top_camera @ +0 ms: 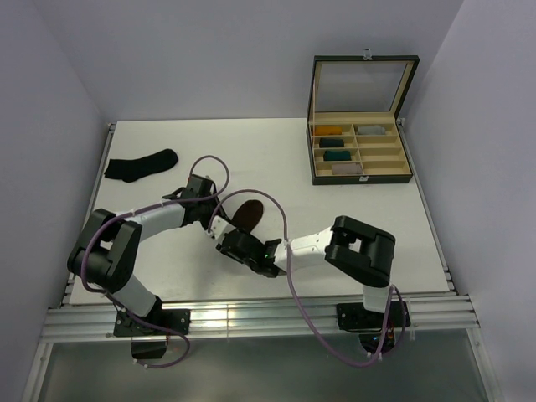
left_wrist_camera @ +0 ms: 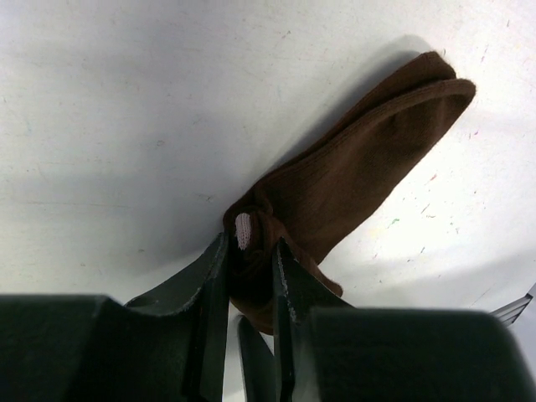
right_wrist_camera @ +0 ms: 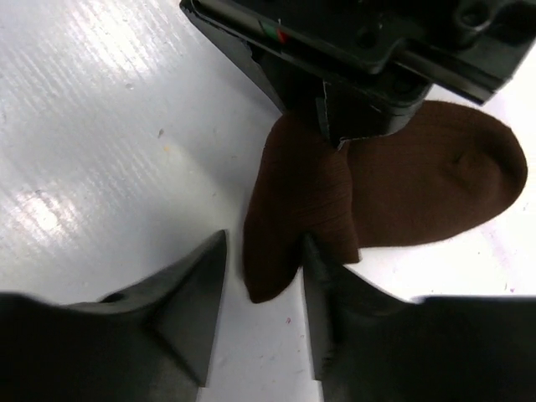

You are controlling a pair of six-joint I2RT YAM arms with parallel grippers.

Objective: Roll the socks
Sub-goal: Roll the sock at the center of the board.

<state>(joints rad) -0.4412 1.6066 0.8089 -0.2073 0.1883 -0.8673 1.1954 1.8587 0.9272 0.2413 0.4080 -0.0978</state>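
Left hand (left_wrist_camera: pixel 251 247) pinches the brown sock (left_wrist_camera: pixel 368 159) — right hand (right_wrist_camera: pixel 264 243) open, straddling its fold.

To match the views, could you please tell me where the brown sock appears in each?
Top external: brown sock just left of centre.
Left wrist: centre to upper right, pinched by the left gripper.
Right wrist: centre right, a fold inside the open right gripper.
Shared landmark: the left gripper, clamped on it in all three.
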